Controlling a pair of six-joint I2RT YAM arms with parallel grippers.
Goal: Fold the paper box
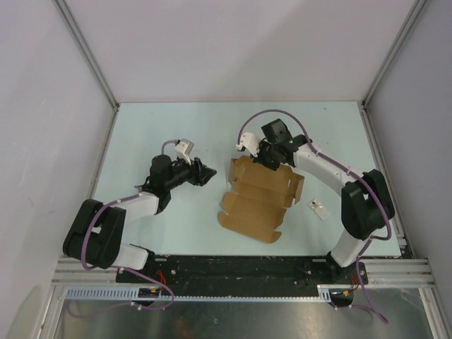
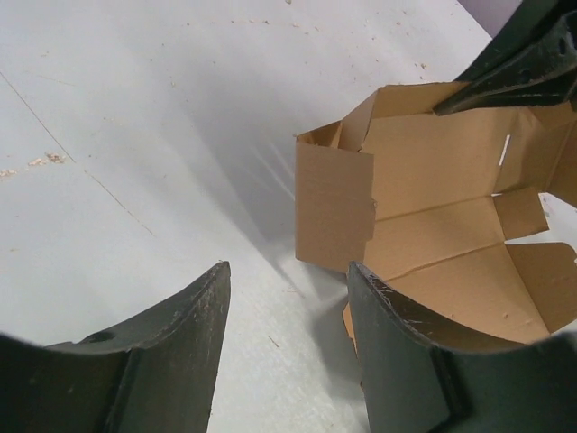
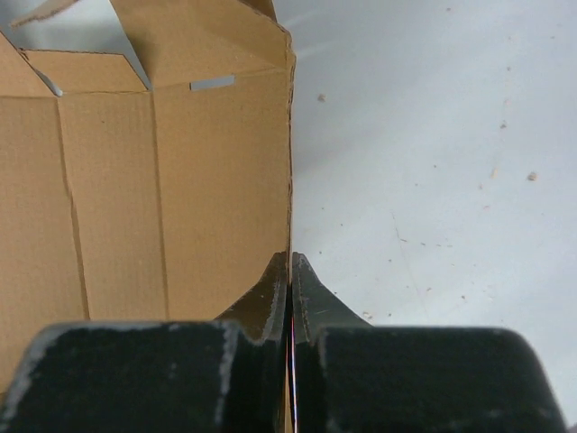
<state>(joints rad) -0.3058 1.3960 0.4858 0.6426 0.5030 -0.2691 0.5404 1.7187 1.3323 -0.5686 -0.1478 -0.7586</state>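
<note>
Your right gripper (image 3: 290,271): clamped on 1 upright wall edge of paper box (image 1: 258,201), plain brown corrugated, half-erected, flaps splayed. Your left gripper (image 2: 288,271): agape, empty, near it.

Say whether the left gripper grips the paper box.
No: the left gripper stands open beside the paper box, with nothing between its fingers.

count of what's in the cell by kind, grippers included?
paper box: 1
small whitish packet: 1
grippers: 2 (left gripper open and empty, right gripper clamped on the paper box's edge)
total: 4
</note>
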